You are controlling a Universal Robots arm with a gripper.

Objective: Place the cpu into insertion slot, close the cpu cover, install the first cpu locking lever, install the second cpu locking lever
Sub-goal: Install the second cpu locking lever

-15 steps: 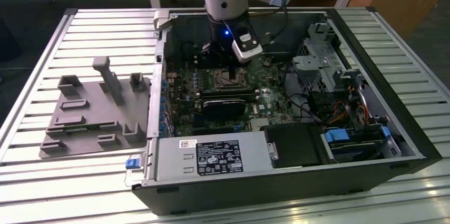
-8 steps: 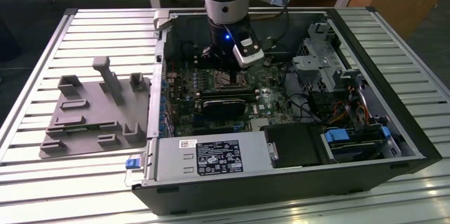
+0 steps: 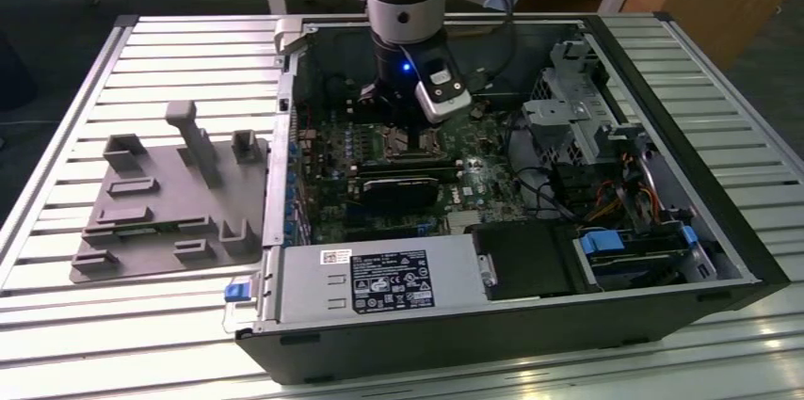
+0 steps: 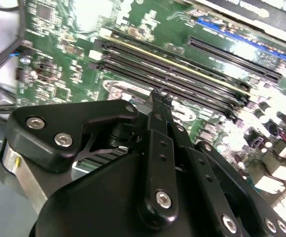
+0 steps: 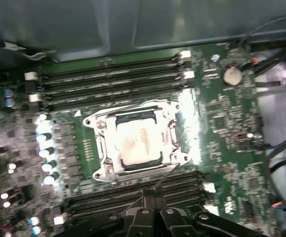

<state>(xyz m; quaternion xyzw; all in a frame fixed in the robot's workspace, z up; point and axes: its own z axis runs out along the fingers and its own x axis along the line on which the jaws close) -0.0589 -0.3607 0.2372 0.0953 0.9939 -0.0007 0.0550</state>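
Note:
In the first wrist view the cpu [image 5: 135, 144] lies flat in the insertion slot [image 5: 114, 120], its pale metal top showing through the window of the cpu cover [image 5: 102, 145]. The silver cover is down around it. One thin locking lever [image 5: 128, 106] runs along the socket's far side. Another lever [image 5: 163, 177] slants from the socket's corner to my fingertips. My gripper [image 5: 150, 193] sits just beside the socket over the memory slots, fingers together; I cannot tell whether the rod is pinched. It hangs low over the socket [image 3: 409, 141] in the exterior view, and its closed tip [image 4: 158, 96] shows in the second wrist view.
The green motherboard [image 3: 490, 174] lies inside an open computer case [image 3: 703, 231]. A black graphics card [image 3: 402, 188] sits just in front of the socket, with a power supply [image 3: 377, 282] in front of that. A grey fixture plate [image 3: 164, 202] stands on the slatted table at the exterior view's left.

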